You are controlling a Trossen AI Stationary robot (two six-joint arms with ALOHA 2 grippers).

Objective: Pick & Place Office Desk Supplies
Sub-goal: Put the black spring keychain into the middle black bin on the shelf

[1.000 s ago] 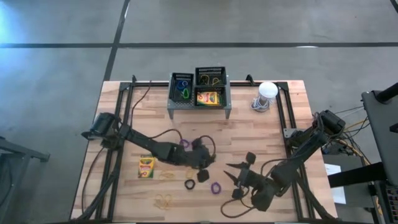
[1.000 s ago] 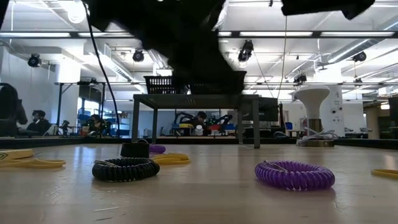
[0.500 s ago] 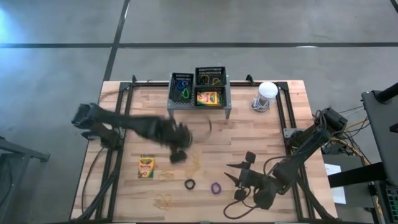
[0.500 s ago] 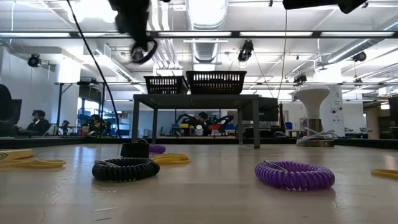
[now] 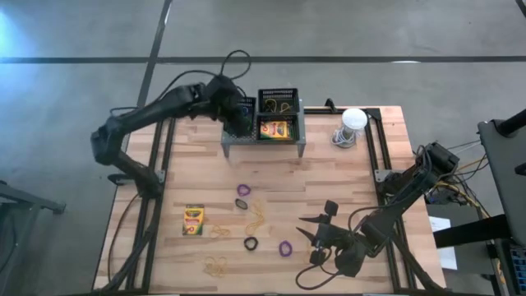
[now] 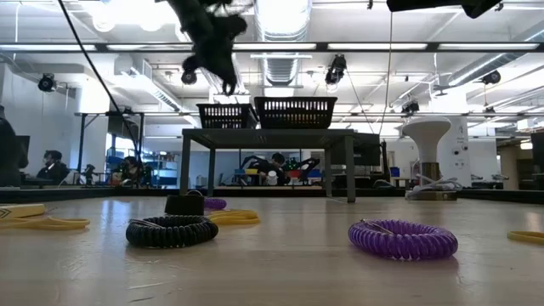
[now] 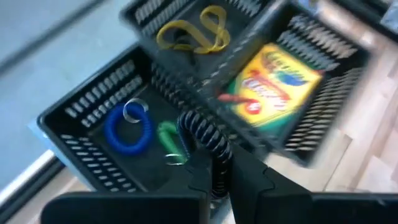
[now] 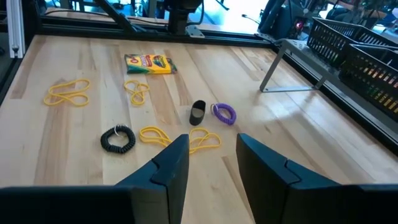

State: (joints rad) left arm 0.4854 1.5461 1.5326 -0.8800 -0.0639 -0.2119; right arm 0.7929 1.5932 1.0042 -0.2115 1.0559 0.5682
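You've got a black coiled loop band pinched between the fingers of your left gripper, hanging right over the black plastic basket on the grey mesh rack. That basket has a blue coiled band and a green one in it. The left arm is stretched long from the table's left edge up to the rack. Your right gripper hovers near the front right, fingers parted and empty, pointing at another black coil on the wooden table.
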